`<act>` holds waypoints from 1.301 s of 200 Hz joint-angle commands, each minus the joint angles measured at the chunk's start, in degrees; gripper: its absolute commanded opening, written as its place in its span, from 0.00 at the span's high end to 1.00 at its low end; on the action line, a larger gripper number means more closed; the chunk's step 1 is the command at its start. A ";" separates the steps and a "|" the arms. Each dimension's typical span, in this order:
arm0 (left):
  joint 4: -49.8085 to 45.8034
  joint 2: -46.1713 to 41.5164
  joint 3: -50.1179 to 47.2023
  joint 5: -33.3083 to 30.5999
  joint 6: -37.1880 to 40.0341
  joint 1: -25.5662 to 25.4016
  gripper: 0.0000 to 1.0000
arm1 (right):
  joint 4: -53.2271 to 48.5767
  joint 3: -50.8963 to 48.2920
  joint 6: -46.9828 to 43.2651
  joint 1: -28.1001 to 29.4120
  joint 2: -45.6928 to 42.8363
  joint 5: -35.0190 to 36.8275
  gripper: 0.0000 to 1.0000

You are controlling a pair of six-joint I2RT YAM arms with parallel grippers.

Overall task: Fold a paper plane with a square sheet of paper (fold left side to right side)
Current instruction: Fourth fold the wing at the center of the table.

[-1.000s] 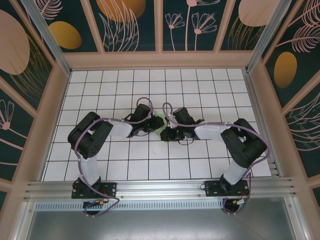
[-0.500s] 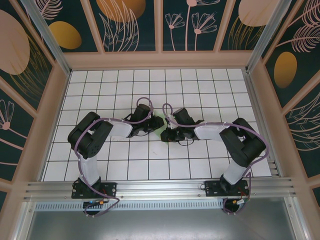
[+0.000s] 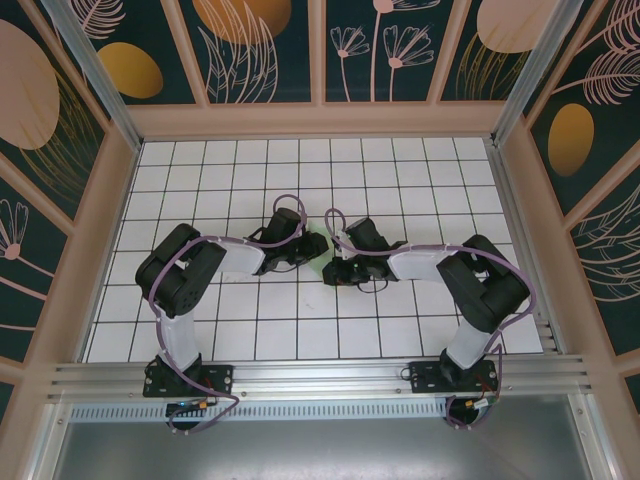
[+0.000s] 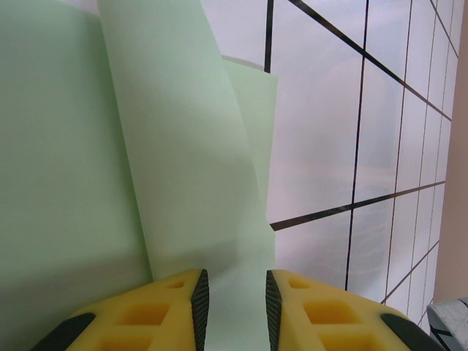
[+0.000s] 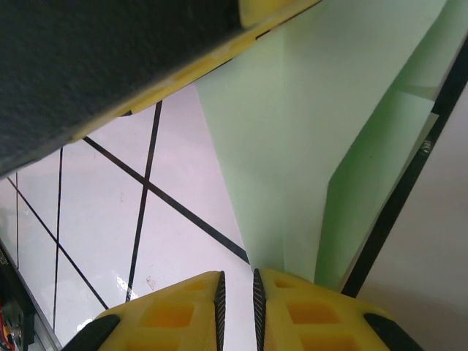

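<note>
Centrally, on white grid table (image 3: 400, 180): sheet of paper (image 3: 318, 248), pale mint-green, thin, partly folded, one flap lifted off the surface. Lies between the two grippers near the middle of the table, well apart from the walls.

Left gripper (image 3: 302, 252): low over the table, at the paper's left side in the top view. Yellow fingers (image 4: 164, 311) at the bottom of the left wrist view, jaws a little apart. Strip of paper rising out of the gap and curving over a flatter layer, with a further corner of paper showing just beyond it. Cannot tell whether pinched or merely straddled.

Right gripper (image 3: 334, 268): low at the paper's right side, facing the left one, the two close together. Yellow fingers (image 5: 172, 314) at the bottom of the right wrist view, jaws almost together, not yet closed on a creased edge of the paper narrowing into the gap. Fans out from there across a black grid line in at least two overlapping layers, one darker in shadow.

Surroundings: tan frame (image 3: 320, 120) and dark panels (image 3: 280, 50) with leaf and flower patterns on three sides. Purple cables (image 3: 165, 275) looped along both arms.
</note>
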 commanded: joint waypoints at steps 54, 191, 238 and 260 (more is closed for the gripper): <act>-6.97 2.62 -1.24 -2.41 0.73 -0.11 0.69 | -1.57 -1.75 0.38 0.20 1.54 1.29 0.78; -7.60 3.05 -1.17 -3.09 0.80 -0.03 0.69 | -4.55 -7.26 1.53 3.92 -1.68 1.71 0.80; -7.64 2.92 -1.22 -3.12 0.80 -0.03 0.69 | -6.74 -8.24 1.47 4.57 -3.89 1.90 0.80; -7.53 2.79 -1.32 -3.12 0.80 -0.03 0.69 | -8.52 -7.34 0.95 4.59 -5.13 1.95 0.80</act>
